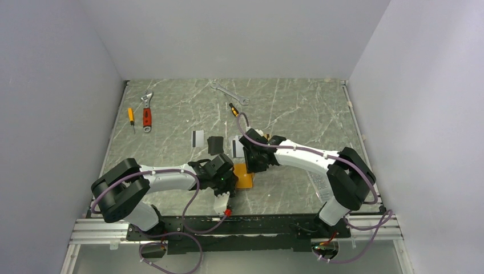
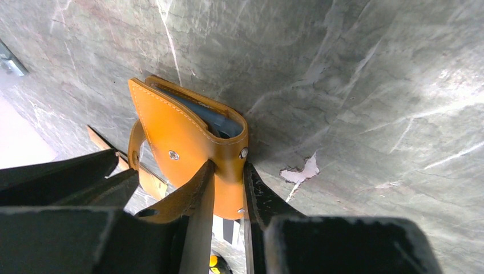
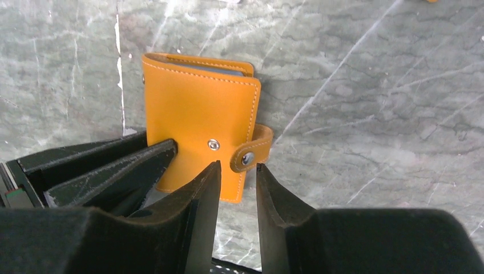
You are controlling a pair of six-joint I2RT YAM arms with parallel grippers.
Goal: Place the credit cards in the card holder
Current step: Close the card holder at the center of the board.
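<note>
The orange card holder (image 1: pixel 244 177) is closed, its snap tab (image 3: pixel 251 154) unfastened. My left gripper (image 2: pixel 228 167) is shut on the holder's edge (image 2: pixel 188 137) and holds it face up at the table. My right gripper (image 3: pixel 237 166) is on the other side, its jaws a narrow gap apart with the tips at the snap tab; it also shows in the top view (image 1: pixel 255 162). A silver-grey card with a black stripe (image 1: pixel 198 138) lies on the table behind. A second striped card (image 1: pixel 236 146) is partly hidden by the right arm. A tan card edge (image 2: pixel 149 181) shows behind the holder.
A dark flat piece (image 1: pixel 216 145) lies between the two striped cards. A red adjustable wrench (image 1: pixel 147 117) and a yellow screwdriver (image 1: pixel 131 116) lie at the back left. A silver spanner (image 1: pixel 230 92) and a small yellow-handled tool (image 1: pixel 234 109) lie at the back centre.
</note>
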